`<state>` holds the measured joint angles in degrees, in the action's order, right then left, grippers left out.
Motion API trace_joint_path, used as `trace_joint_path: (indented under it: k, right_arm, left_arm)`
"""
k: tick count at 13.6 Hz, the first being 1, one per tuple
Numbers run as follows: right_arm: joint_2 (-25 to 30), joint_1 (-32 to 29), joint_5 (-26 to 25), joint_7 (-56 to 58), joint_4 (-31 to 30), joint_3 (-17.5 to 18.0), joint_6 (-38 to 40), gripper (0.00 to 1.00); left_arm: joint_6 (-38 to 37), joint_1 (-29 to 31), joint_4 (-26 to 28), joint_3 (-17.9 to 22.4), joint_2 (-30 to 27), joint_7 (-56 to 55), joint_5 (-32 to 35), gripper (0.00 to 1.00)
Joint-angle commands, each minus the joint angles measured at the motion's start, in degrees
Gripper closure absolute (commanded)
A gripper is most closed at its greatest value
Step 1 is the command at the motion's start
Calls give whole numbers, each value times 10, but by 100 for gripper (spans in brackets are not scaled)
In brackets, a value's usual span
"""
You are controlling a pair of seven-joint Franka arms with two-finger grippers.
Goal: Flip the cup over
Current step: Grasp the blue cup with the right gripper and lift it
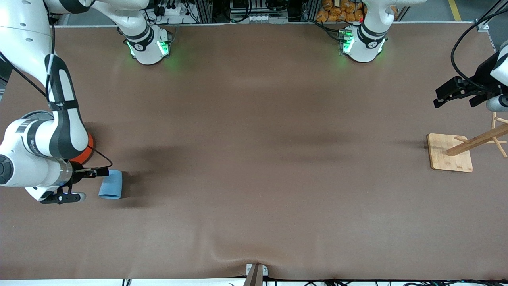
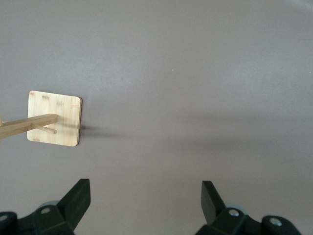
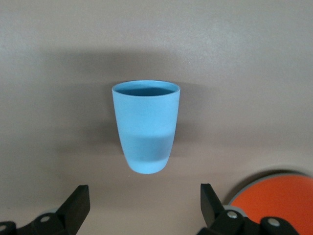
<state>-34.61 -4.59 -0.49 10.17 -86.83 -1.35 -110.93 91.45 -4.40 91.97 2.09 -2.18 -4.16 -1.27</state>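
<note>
The light-blue cup (image 1: 110, 184) lies on its side on the brown table near the right arm's end, its wider mouth end nearer the front camera. In the right wrist view the cup (image 3: 145, 129) shows a sliver of darker blue inside at the end away from the fingers. My right gripper (image 1: 95, 184) is open well above the cup and does not touch it. In its own view the right gripper (image 3: 144, 188) has the cup's base ahead of its spread fingertips. My left gripper (image 1: 452, 101) waits open and empty over the left arm's end, as its own view (image 2: 145, 188) shows.
An orange disc lies partly hidden under the right arm, farther from the front camera than the cup; it shows in the right wrist view (image 3: 276, 196). A wooden peg rack (image 1: 450, 158) stands near the left arm's end, also in the left wrist view (image 2: 54, 118).
</note>
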Motion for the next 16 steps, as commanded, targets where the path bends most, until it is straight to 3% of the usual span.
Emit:
trace_joint_path:
  k: [1,4,7,16]
  right_arm:
    - [-27,-27,-3,65,-6,5,-33,0]
    - [-27,-26,41,86,-61,5,-104,0]
    - [-34,2,63,75,-69,4,-153,0]
    - [-35,6,63,79,-98,4,-193,0]
  left_arm:
    - [-9,4,-7,-2,-3,11,-3,0]
    - [-9,1,-8,-2,-4,4,-2,0]
    - [-10,2,-7,-2,-5,5,-3,0]
    - [-14,4,-8,-11,-5,3,-3,0]
